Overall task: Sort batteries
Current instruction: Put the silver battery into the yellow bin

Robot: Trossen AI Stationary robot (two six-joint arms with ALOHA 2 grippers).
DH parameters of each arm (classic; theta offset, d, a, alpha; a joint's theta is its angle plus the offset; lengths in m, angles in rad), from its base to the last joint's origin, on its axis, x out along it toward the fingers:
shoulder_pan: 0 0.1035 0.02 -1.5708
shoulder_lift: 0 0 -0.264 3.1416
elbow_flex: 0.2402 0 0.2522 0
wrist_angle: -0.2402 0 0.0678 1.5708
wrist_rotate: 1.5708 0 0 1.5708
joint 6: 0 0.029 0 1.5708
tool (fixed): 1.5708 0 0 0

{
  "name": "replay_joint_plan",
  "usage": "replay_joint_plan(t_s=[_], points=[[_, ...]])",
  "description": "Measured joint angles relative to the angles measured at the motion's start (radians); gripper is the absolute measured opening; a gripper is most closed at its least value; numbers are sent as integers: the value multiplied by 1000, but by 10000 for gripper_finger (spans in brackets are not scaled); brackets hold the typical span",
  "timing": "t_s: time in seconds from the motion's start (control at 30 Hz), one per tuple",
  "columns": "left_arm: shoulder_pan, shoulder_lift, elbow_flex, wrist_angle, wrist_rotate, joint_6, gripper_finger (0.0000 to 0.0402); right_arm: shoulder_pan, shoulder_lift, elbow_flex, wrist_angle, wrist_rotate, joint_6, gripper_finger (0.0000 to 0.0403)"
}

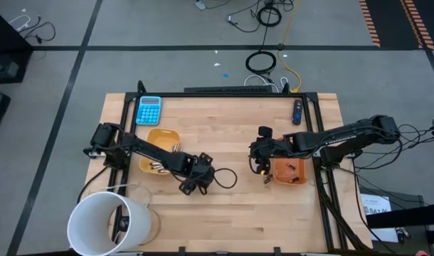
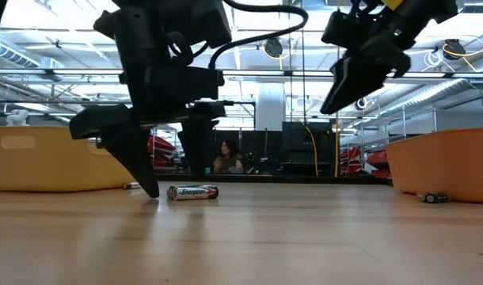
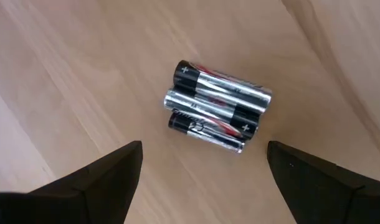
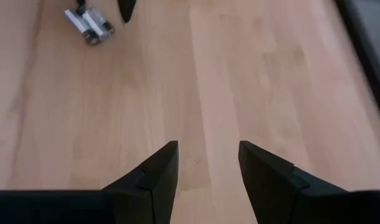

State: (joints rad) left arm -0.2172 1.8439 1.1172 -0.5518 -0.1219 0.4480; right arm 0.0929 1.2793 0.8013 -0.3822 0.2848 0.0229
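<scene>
Over mid-table, my left gripper (image 3: 202, 180) hangs spread wide, empty.
Three batteries (image 3: 218, 115) lie bunched side by side on the wood just ahead, between my fingers' lines — likely set for a straddling pick. Behind me, tray (image 1: 162, 135) holds some already; right gripper (image 1: 262, 169) moves, parted.

Overhead, table-level, two wrist views — close.
</scene>
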Motion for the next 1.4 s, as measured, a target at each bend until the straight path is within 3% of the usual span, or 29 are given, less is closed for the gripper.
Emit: replay_joint_plan(t_s=[0.17,0.4,1.4], points=[[4,0,0,-4,31,96,338,0,-5,0,4,-58,-7,160],[27,0,0,-8,40,175,312,1,-6,0,20,-59,6,160],[96,7,38,-5,230,300,310,46,-5,0,87,-74,104,160]])
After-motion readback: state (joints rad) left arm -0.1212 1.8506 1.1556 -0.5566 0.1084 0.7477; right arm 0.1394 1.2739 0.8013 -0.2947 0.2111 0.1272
